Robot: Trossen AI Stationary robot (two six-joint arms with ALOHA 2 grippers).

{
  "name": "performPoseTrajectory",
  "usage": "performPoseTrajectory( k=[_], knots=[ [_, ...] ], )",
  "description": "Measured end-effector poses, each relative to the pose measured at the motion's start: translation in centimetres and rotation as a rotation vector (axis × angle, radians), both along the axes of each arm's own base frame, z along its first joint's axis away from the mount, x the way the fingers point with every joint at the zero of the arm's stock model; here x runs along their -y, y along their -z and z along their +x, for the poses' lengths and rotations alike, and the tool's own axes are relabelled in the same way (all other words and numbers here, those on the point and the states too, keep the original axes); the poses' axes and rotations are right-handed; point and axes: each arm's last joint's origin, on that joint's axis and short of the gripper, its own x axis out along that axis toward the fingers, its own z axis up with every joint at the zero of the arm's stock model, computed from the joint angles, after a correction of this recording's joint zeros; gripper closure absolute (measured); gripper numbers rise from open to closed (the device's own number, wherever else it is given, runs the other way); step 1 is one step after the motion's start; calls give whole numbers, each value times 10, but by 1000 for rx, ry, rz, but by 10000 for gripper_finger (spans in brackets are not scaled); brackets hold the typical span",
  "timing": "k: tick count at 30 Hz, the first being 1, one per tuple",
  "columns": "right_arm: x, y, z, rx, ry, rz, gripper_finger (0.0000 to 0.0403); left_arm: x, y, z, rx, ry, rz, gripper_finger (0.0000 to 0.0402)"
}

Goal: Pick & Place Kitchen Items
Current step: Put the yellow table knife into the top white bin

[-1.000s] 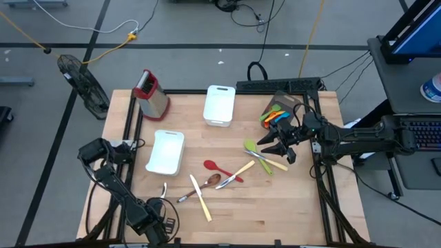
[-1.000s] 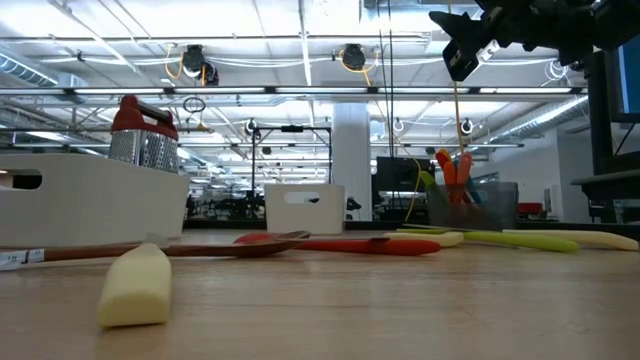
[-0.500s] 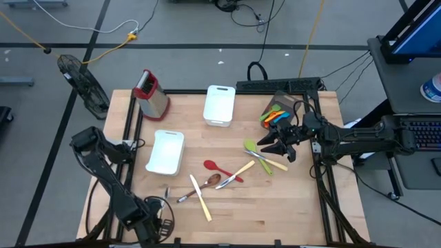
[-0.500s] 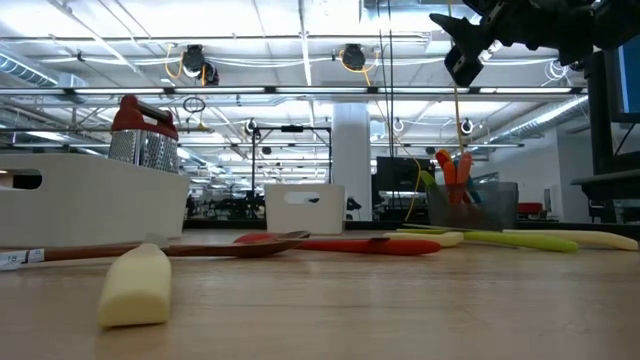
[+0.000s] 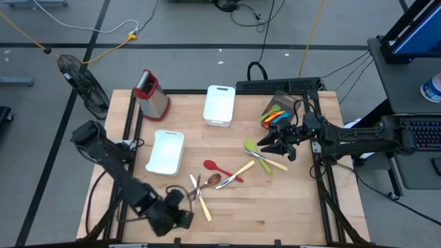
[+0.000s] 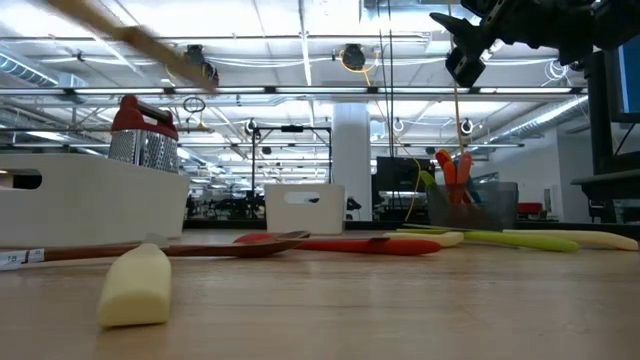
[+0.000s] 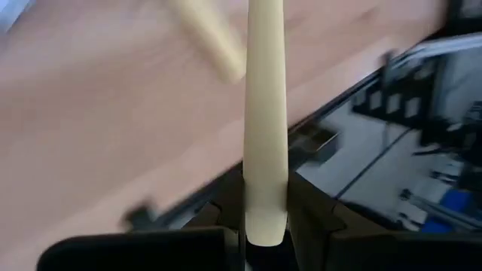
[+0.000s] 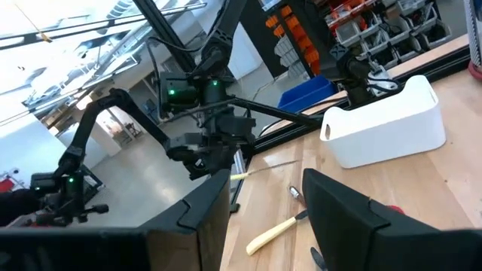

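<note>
1. Fingers of the left gripper (image 7: 265,226) are seen clenched on a cream knife (image 7: 265,113), which is held at one end and points away from the wrist over the table (image 7: 90,128).
2. At the near edge of the table (image 5: 275,213), the left gripper (image 5: 180,207) is placed beside a second cream knife (image 5: 204,204) that lies flat on the wood.
3. Just beyond that knife, a metal spoon (image 5: 185,196), a brown wooden spoon (image 5: 212,181), a red spoon (image 5: 219,169) and another cream knife (image 5: 241,170) are found lying close together near the table's middle.
4. To the left of this cluster, a white bin (image 5: 166,152) is set on the table.
5. On the right, a green spoon and a cream knife are laid by the right gripper (image 5: 270,147), whose fingers are kept apart with nothing between them, raised above the table.
6. Farther back, a grey container (image 5: 281,110) holding orange, green and blue utensils is seen near the right rear corner.
7. Along the far edge, a second white bin (image 5: 219,105) and a box grater (image 5: 153,94) with a red top are placed.
</note>
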Motion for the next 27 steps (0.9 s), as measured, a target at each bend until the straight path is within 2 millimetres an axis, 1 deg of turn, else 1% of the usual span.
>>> performPoseTrajectory(
  k=[8, 14, 21, 25, 27],
  knots=[
    [0, 0, 0, -16, -2, 43, 243, -36, -16, 49, 277, 30, 113, 347],
    [-1, 0, 0, -50, -10, 134, 243, -71, -30, 81, 466, 29, 199, 347],
    [-7, 1, 2, -65, -39, 146, 243, -110, -44, 105, 622, 17, 276, 347],
    [-11, 4, 5, -74, -52, 133, 243, -131, -51, 114, 691, 5, 298, 347],
    [-12, 5, 7, -67, -28, 121, 243, -140, -53, 117, 713, 0, 308, 347]
  ],
)
